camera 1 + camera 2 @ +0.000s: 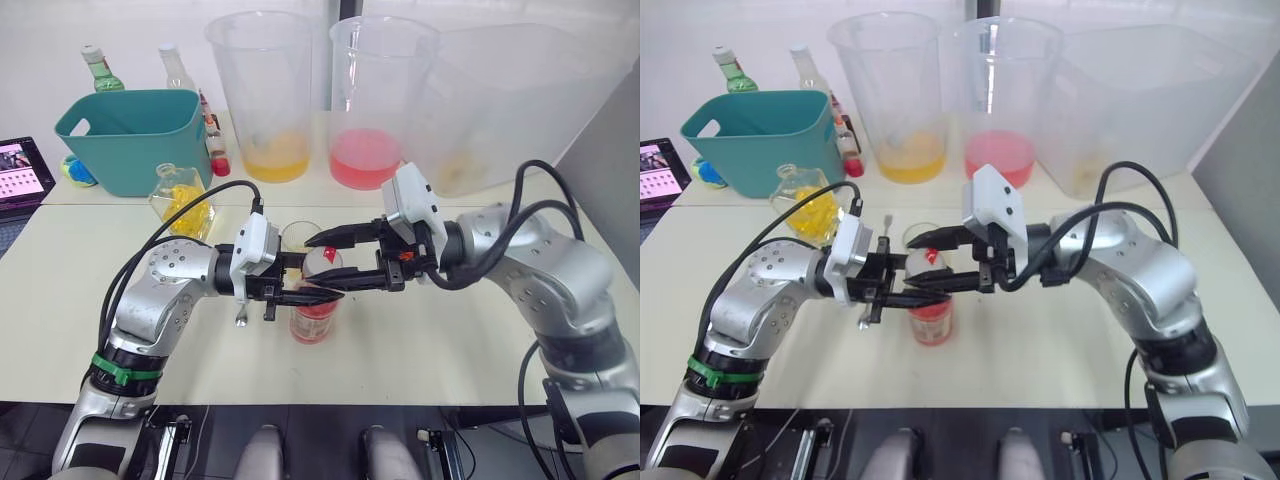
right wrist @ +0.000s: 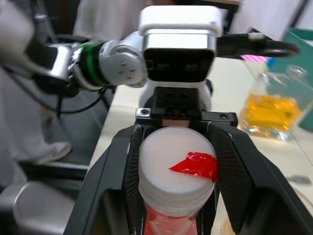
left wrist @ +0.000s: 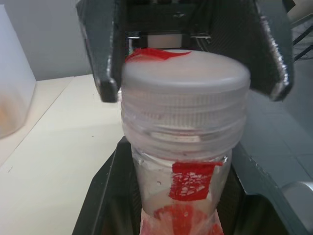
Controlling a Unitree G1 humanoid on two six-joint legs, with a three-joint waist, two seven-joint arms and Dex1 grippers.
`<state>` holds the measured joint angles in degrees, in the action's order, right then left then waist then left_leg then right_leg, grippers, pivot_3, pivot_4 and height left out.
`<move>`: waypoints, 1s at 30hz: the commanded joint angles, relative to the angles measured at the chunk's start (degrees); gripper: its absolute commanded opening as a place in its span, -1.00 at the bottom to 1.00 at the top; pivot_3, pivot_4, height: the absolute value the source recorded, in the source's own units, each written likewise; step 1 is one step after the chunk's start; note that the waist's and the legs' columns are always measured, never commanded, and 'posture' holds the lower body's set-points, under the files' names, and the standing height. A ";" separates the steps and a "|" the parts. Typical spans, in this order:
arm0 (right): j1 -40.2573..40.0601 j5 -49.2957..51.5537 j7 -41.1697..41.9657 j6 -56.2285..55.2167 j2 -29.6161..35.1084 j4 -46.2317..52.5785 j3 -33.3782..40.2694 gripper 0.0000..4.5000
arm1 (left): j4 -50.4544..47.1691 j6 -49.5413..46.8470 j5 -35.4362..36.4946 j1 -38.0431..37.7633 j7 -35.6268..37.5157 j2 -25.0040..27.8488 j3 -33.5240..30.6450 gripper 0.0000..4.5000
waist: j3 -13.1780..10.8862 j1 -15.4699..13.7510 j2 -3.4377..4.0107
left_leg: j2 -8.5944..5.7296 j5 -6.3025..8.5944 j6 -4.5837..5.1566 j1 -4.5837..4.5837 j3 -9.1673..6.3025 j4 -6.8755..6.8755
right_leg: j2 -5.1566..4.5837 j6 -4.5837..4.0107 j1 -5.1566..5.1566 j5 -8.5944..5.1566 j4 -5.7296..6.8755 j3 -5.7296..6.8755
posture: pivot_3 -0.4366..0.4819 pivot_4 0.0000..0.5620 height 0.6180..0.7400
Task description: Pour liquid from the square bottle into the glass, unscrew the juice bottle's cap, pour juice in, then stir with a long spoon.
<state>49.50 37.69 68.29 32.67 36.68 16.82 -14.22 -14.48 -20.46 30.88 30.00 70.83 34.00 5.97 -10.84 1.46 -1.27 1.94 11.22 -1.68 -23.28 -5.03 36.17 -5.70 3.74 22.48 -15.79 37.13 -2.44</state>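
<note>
The slim clear plastic juice bottle (image 1: 314, 318) stands upright near the front middle of the cream table (image 1: 430, 350), its white screw cap (image 2: 176, 169) on top. The small clear tumbler (image 1: 299, 238) stands just behind it. The square faceted glass bottle (image 1: 183, 203) stands behind and to the left, before the teal plastic bin (image 1: 130, 135). Two tall clear plastic beakers (image 1: 265, 95) stand along the back, right of the bin.

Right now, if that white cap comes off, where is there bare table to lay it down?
Free: the near table edge right of the juice bottle, and the left stretch before the teal bin. Crowded: the centre, where both pincers meet by the glass, and the back row of beakers.
</note>
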 commanded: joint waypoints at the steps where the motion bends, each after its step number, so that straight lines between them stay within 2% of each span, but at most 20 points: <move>1: 5.09 -2.73 13.42 -6.19 -1.90 -5.51 -4.93 -0.27 | -1.27 -3.11 0.48 -1.54 -2.51 0.83 -0.66 -0.32 | 0.00 0.33 0.00 | 0.00 0.00 0.00 0.01 0.00 -0.03 | 0.00 0.00 0.00 0.00 0.02 -0.01 | -0.05 -0.47 1.00; 5: 11.74 -8.27 23.07 -17.11 -5.54 -17.39 -7.61 -0.27 | -3.17 -3.85 0.30 -2.33 -4.13 1.23 -0.89 -0.32 | 0.00 0.86 0.01 | 0.01 0.00 0.00 0.07 -0.02 -0.10 | 0.01 -0.01 -0.01 0.00 0.05 0.00 | -0.05 -0.47 1.00; 8: 16.47 -6.05 24.21 -18.73 -5.00 -23.16 -9.61 -0.27 | -3.45 -4.07 0.33 -2.52 -4.75 1.37 -0.98 -0.32 | 0.00 1.06 0.01 | 0.01 0.00 0.00 0.10 -0.02 -0.12 | 0.01 -0.01 0.00 0.01 0.04 0.00 | -0.05 -0.47 1.00; 10: 18.04 -4.11 24.21 -18.39 -3.70 -24.31 -10.89 0.19 | -3.71 -4.29 0.50 -2.71 -4.94 1.46 -1.07 -0.32 | -0.01 1.01 0.02 | 0.02 0.00 -0.01 0.10 -0.03 -0.15 | 0.02 -0.02 0.01 0.01 0.07 0.00 | -0.05 -0.47 1.00; 14: 17.67 -3.85 23.99 -16.22 -3.56 -24.68 -7.92 0.77 | -2.96 -4.23 0.58 -2.12 -4.84 1.16 -0.37 -0.32 | -0.01 0.82 0.02 | 0.01 0.00 -0.01 0.06 -0.04 -0.14 | 0.01 -0.03 0.03 0.02 0.07 0.00 | -0.05 -0.47 1.00; 15: 17.01 -3.82 23.22 -15.35 -3.51 -24.09 -6.47 0.97 | -2.55 -4.12 0.53 -1.78 -4.71 0.99 -0.13 -0.32 | -0.01 0.82 0.02 | 0.00 -0.01 -0.01 0.02 -0.04 -0.13 | 0.01 -0.03 0.04 0.02 0.06 0.00 | -0.05 -0.47 1.00; 18: 13.66 -3.52 20.57 -12.82 -1.60 -19.29 -3.22 0.97 | -1.32 -3.78 0.43 -0.81 -4.30 0.37 0.37 -0.32 | 0.00 0.55 0.02 | 0.00 -0.01 -0.01 0.02 -0.05 -0.13 | 0.01 -0.04 0.04 0.02 0.06 0.00 | -0.05 -0.47 1.00; 22: 5.29 0.72 8.27 -1.80 1.96 -5.97 4.45 0.97 | 1.53 -2.67 0.16 1.21 -2.72 -1.03 1.61 -0.32 | 0.00 -0.47 0.01 | -0.02 -0.01 -0.01 -0.02 -0.06 -0.10 | 0.00 -0.04 0.03 0.02 0.06 0.00 | -0.05 -0.47 1.00; 27: -3.35 10.22 -18.24 13.73 -2.14 7.72 16.09 0.97 | 4.84 -1.21 -0.25 3.09 -0.67 -2.77 2.91 -0.32 | 0.00 -0.62 0.03 | 0.00 -0.01 -0.02 0.01 -0.05 -0.10 | 0.02 -0.05 0.03 0.03 0.09 0.00 | -0.05 -0.47 1.00; 30: -4.91 15.91 -28.72 20.09 -3.96 12.70 20.01 0.97 | 6.33 -0.66 -0.42 3.99 0.38 -3.44 3.35 -0.32 | 0.00 -0.76 0.03 | -0.03 -0.02 -0.04 -0.02 -0.05 -0.05 | 0.00 -0.05 0.01 0.03 0.07 -0.01 | -0.05 -0.47 1.00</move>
<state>44.17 48.96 45.69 49.31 32.99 25.47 2.23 -9.02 -21.30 31.12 33.69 70.22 31.07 7.80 -10.83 0.70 -1.24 1.90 11.20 -1.72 -23.31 -5.08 36.15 -5.70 3.69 22.47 -15.75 37.20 -2.45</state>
